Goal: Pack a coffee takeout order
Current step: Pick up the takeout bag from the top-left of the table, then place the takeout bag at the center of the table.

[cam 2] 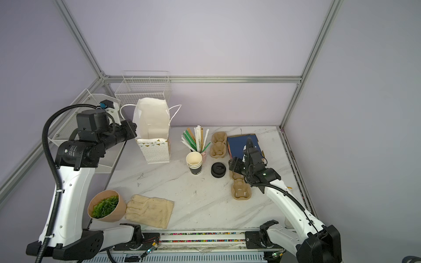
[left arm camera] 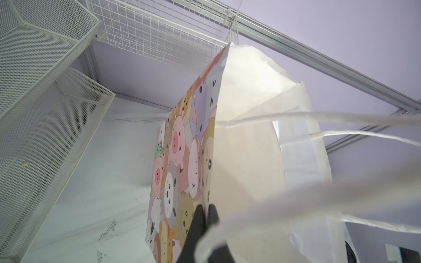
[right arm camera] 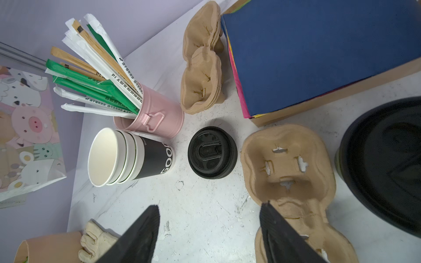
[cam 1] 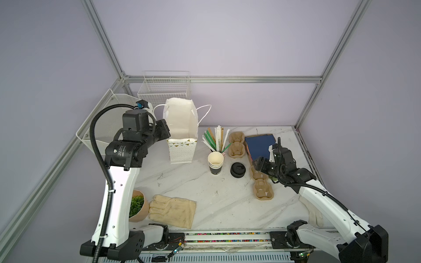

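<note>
Clearly only wrist-side: cup (right arm camera: 382, 164) beside carrier (right arm camera: 288, 164)

left arm (cam 1: 118, 193) rising from the counter's (cam 1: 205, 193) 7 o'clock corner, wrist turned toward 2 o'clock, left tool (left arm camera: 206, 209) pinched closed on the paper bag (left arm camera: 246, 159) edge, right arm (cam 1: 330, 205) stretched toward 10 o'clock, right tool (right arm camera: 209, 206) angled downward, jaws spread wide

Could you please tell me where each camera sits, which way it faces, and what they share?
Top views: high at the near edge, looking down on the table; both arms show.
Left wrist: on the left arm, facing the paper bag; left fingers pinch its edge.
Right wrist: on the right arm, looking down at carrier and loose lid; open right fingers show.
Shared: every view shows the bag; top and right wrist views the lid.
</note>
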Robot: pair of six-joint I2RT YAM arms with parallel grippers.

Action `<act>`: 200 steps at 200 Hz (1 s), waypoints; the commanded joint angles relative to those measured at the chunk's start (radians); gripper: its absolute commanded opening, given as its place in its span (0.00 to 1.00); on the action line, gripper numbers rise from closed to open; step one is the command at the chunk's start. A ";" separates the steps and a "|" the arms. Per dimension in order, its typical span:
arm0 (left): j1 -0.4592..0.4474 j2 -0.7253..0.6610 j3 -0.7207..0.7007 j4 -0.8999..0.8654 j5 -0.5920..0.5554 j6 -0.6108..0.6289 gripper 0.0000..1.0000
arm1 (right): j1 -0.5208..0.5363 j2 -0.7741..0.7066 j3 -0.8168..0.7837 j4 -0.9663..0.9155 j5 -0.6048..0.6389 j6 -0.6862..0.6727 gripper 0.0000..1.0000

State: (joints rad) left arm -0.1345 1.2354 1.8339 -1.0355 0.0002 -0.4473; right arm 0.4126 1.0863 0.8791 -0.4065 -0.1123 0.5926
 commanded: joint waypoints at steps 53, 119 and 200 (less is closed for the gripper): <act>-0.368 -0.227 -0.109 -0.111 -0.066 -0.247 0.00 | 0.006 0.009 0.018 0.021 0.028 -0.006 0.73; -0.618 -0.278 -0.260 -0.097 -0.168 -0.427 0.00 | 0.006 0.047 -0.015 -0.016 0.094 -0.023 0.76; -0.946 -0.234 -0.417 0.044 -0.422 -0.571 0.00 | 0.018 0.065 -0.088 -0.040 0.161 -0.021 0.94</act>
State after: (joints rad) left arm -1.0218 0.9882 1.4738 -1.0775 -0.3206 -0.9455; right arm 0.4168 1.1511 0.8169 -0.4110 -0.0097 0.5674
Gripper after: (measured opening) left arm 0.048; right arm 0.896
